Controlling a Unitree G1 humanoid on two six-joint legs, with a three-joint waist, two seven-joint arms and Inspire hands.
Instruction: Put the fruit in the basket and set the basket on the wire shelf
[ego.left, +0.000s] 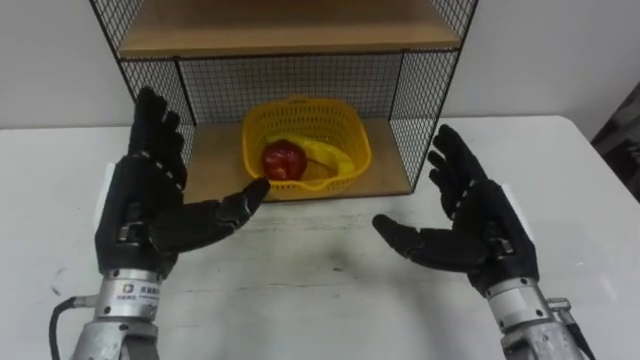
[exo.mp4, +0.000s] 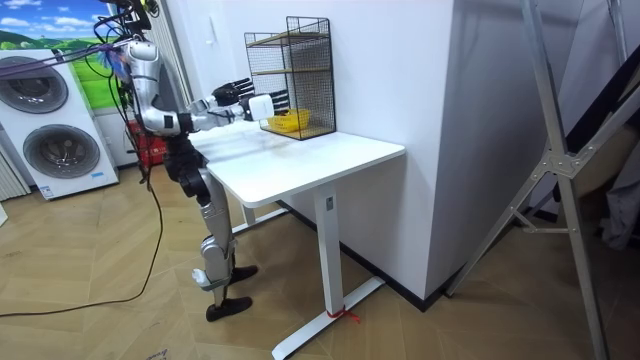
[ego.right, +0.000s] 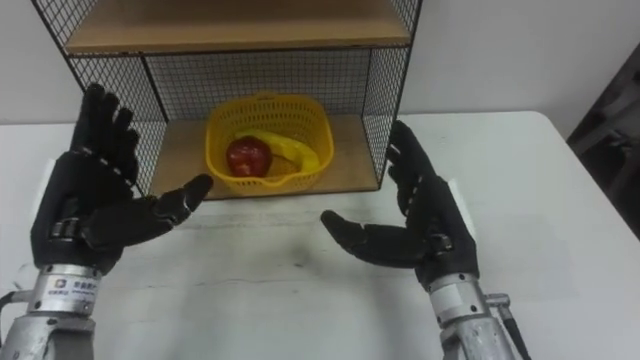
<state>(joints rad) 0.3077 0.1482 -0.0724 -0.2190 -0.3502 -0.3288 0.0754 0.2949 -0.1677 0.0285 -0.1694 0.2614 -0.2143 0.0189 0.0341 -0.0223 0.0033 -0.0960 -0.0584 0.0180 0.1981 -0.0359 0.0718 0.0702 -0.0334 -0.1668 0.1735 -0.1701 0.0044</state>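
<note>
A yellow plastic basket (ego.left: 345, 135) stands on the bottom wooden board of the black wire shelf (ego.left: 420, 100). Inside it lie a red apple (ego.left: 284, 160) and a yellow banana (ego.left: 332, 155). My left hand (ego.left: 150, 195) hovers over the white table in front of the shelf's left side, palm turned inward, fingers straight, thumb reaching toward the basket. My right hand (ego.left: 475, 220) mirrors it before the shelf's right corner, open and holding nothing. Both hands are apart from the basket. In the room view I stand at the table's long side with both arms stretched toward the shelf (exo.mp4: 290, 75).
The shelf's upper wooden board (ego.left: 290, 25) sits above the basket. The white table (ego.left: 320, 290) spreads between and in front of my hands. A white wall backs the shelf. Washing machines (exo.mp4: 55, 120) stand behind me in the room view.
</note>
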